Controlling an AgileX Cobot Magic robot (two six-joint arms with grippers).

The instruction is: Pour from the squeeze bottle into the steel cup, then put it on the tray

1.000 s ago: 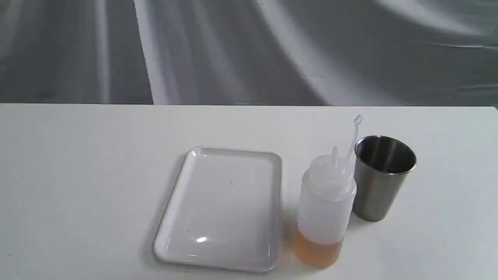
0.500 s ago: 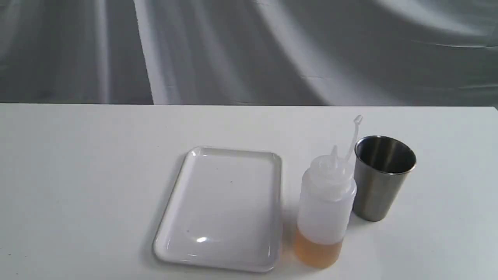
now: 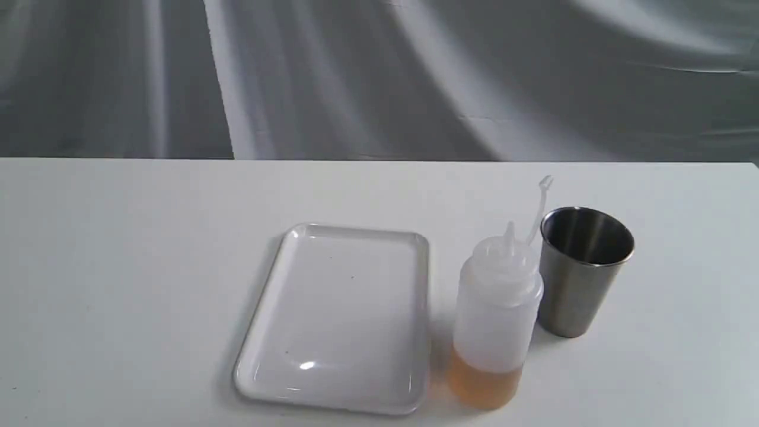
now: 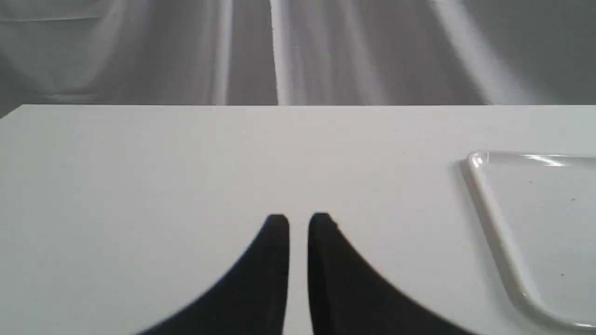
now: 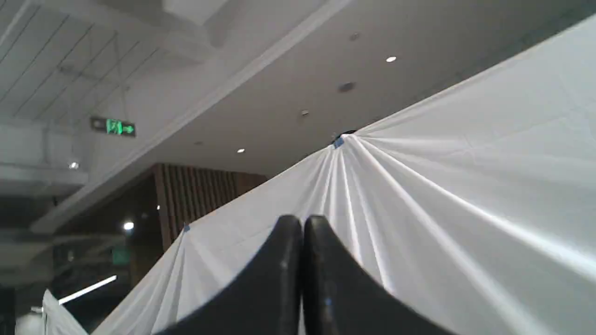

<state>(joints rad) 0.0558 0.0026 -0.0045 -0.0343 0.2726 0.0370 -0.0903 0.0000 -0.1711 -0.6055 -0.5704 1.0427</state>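
Squeeze bottle (image 3: 495, 320) is standing upright on the surface (image 3: 118, 267), between the tray (image 3: 332, 308) and the steel cup (image 3: 578, 279), crowding the cup. Left jaws are hovering over bare surface beside the tray, nearly pressed together and holding nothing. Right jaws are pressed together, pointing up at the ceiling. Likely risks: jaws reaching in are knocking the cup over, or a hard pinch on the soft, uncapped bottle is spurting liquid early.
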